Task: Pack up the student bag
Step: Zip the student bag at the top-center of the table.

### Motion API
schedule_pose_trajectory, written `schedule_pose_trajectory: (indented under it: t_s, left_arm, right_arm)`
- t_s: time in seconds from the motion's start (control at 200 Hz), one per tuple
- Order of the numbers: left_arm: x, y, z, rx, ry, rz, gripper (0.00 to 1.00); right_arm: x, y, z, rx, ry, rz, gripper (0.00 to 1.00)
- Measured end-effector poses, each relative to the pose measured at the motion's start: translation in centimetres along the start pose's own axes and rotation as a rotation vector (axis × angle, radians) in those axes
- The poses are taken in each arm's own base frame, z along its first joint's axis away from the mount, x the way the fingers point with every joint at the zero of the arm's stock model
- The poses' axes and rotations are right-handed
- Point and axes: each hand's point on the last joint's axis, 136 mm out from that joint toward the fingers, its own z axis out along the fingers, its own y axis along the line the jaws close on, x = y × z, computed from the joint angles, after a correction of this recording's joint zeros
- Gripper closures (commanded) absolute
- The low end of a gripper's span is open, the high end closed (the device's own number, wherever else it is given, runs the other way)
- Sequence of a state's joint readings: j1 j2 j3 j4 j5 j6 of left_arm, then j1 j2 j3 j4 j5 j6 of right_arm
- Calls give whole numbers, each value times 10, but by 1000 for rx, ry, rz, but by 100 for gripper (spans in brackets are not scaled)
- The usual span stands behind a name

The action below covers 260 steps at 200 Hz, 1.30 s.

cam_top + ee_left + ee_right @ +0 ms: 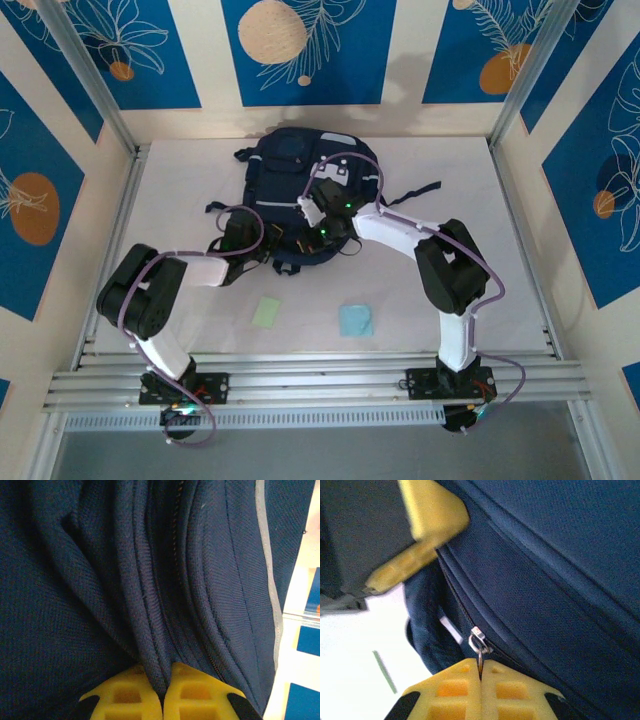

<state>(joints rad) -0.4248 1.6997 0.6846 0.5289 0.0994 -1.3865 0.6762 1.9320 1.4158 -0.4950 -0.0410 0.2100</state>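
While the left pincer [162, 696] pinches the student bag [75, 605], its patch [337, 172] is illegible.

Enclosure: white surface [470, 200], evenly lit. Back wall [300, 70], left wall [40, 200] and right wall [600, 180] are cream with blue panels carrying white leaf outlines and orange discs. Aluminium posts [85, 75] stand at the rear corners. Aluminium rails [320, 378] span the near edge.
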Motion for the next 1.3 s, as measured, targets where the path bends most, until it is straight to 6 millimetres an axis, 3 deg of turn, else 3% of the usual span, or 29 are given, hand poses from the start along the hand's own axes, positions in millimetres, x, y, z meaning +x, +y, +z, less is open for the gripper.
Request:
schedule_pose_trajectory:
  t_s: [0.225, 0.39, 0.565, 0.835, 1.065, 1.3]
  left_arm:
    - [-1, 2, 0, -20, 2, 14, 100]
    - [-5, 4, -1, -27, -5, 21, 100]
    - [-5, 2, -2, -25, -5, 33, 100]
    - [-4, 1, -3, -26, 0, 50, 100]
    - [-4, 0, -4, -5, -4, 50, 100]
    - [-5, -10, -11, 25, -7, 57, 100]
  right_arm:
    - [17, -40, -11, 157, 88, -73, 100]
    - [25, -106, -32, 278, 137, 13, 100]
    - [1, -150, -45, 314, 91, 53, 100]
    - [-50, -213, -44, 324, 7, 100, 100]
    - [-56, -220, -46, 276, -18, 186, 100]
    - [-57, -221, -48, 208, -58, 403, 100]
